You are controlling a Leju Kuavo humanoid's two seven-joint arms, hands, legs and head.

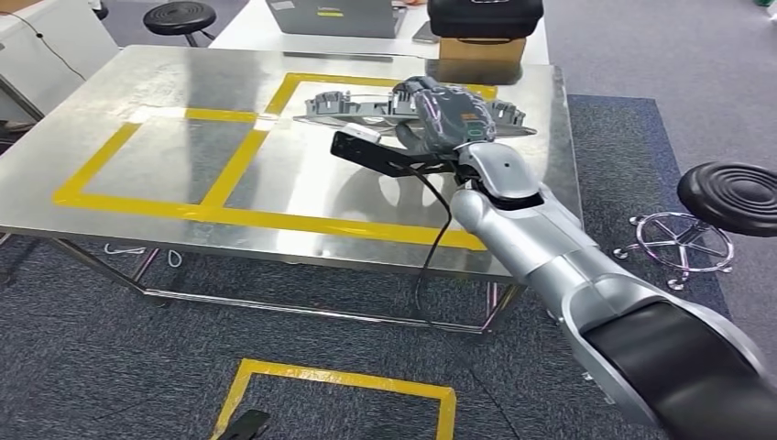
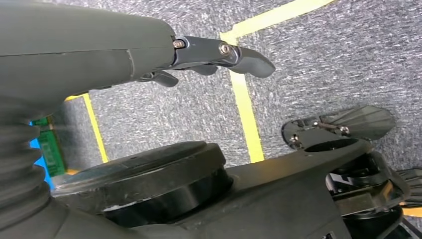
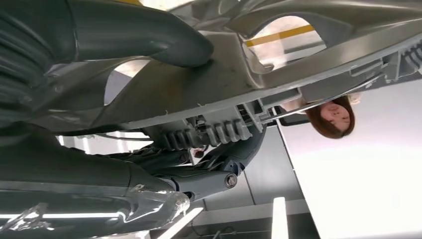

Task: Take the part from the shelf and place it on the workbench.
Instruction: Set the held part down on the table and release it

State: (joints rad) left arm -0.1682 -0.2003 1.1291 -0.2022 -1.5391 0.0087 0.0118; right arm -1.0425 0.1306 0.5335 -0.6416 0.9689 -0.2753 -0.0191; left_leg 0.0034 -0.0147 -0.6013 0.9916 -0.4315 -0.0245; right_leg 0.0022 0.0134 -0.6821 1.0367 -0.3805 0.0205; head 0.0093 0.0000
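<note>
1. The workbench [image 1: 137,197] is a stainless-steel table on thin metal legs, its shiny top marked with yellow tape into rectangular boxes.
2. The part [image 1: 344,108], a long grey plastic moulding with ribs and cut-outs, is at the far right box of the bench, lying along the far yellow line; whether it rests on the steel or is just above it cannot be told.
3. The right hand [image 1: 442,112] reaches over the bench on its silver arm and grips the part near the middle. In the right wrist view the thumb [image 3: 144,37] lies across one face of the part [image 3: 278,69] and the darker fingers [image 3: 219,177] wrap the ribbed underside.
4. The left hand [image 2: 219,55] hangs over the floor; its fingers are extended and a little curled, holding nothing.
5. The floor is grey-blue carpet [image 1: 101,367] with a yellow taped square [image 1: 339,378] in front of the bench.
6. Behind the bench stands a white table with a laptop [image 1: 332,16], a black case [image 1: 486,16] and a cardboard box [image 1: 481,50].
7. A black round stool [image 1: 728,197] on a chrome base stands at the right of the bench, and a second stool [image 1: 180,16] beyond the far left corner.
8. A person [image 3: 334,117] appears beyond the part in the right wrist view.
</note>
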